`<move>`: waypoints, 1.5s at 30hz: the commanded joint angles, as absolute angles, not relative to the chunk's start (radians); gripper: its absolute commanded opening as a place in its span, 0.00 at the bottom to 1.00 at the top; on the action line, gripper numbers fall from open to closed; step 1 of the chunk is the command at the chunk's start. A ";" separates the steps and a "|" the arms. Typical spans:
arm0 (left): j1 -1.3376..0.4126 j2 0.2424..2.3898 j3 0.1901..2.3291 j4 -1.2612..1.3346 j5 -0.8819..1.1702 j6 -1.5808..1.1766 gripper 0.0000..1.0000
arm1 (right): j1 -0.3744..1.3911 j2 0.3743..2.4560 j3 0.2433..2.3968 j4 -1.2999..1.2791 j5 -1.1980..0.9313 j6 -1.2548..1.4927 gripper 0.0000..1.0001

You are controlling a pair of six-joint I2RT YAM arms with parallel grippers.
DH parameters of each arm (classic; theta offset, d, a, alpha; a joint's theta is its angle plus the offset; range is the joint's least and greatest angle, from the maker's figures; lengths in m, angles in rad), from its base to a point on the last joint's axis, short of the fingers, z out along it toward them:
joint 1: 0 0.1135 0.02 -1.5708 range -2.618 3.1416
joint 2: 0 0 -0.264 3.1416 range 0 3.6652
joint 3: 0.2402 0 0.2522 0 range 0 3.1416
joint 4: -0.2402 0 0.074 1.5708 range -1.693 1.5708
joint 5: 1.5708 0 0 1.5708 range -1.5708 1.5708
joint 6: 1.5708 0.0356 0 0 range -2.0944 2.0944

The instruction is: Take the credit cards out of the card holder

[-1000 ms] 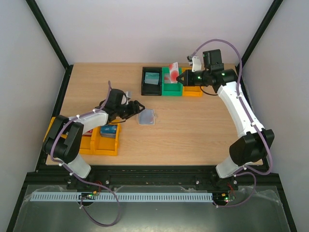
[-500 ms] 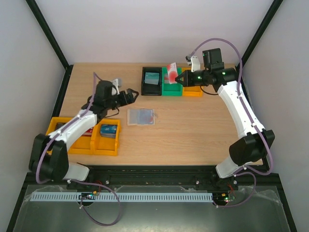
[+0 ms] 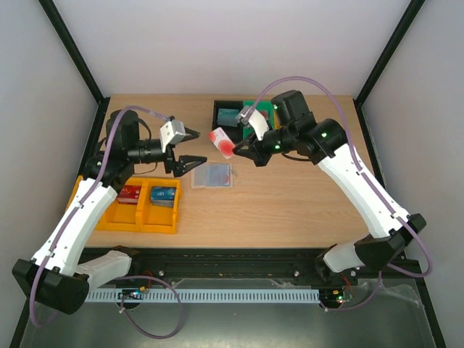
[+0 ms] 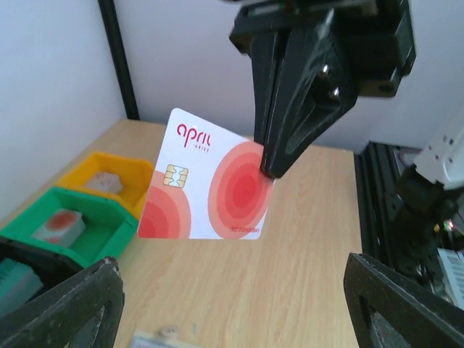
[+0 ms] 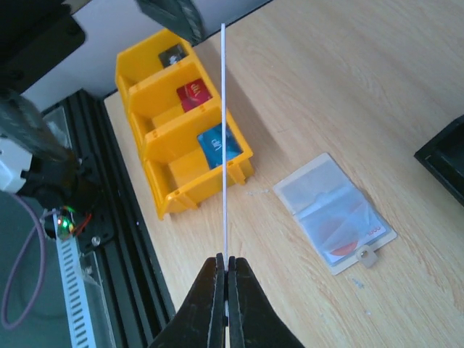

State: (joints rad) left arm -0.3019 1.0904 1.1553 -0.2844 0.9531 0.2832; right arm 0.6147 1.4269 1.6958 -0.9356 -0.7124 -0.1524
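While the red-and-white credit card [image 4: 206,181] is pinched by one corner in the right gripper [image 3: 235,150] above the tabletop [image 3: 290,203], the left gripper [image 3: 194,147] is spread wide, facing it. The card holder [image 3: 212,175] lies opened below. Handover judged: the free edge should be centred between the fingers before release.

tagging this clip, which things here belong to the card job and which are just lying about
Job:
card holder, lying open on the table
red-and-white card, held in the shut jaws of the right gripper
left gripper, jaws open

Lying about:
yellow bins
red card, in the yellow bins
blue card
black bin
green bin
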 commanded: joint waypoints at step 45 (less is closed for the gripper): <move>-0.334 1.103 1.196 0.598 0.491 -1.128 0.02 | 0.667 1.278 1.422 0.431 -0.504 0.688 0.72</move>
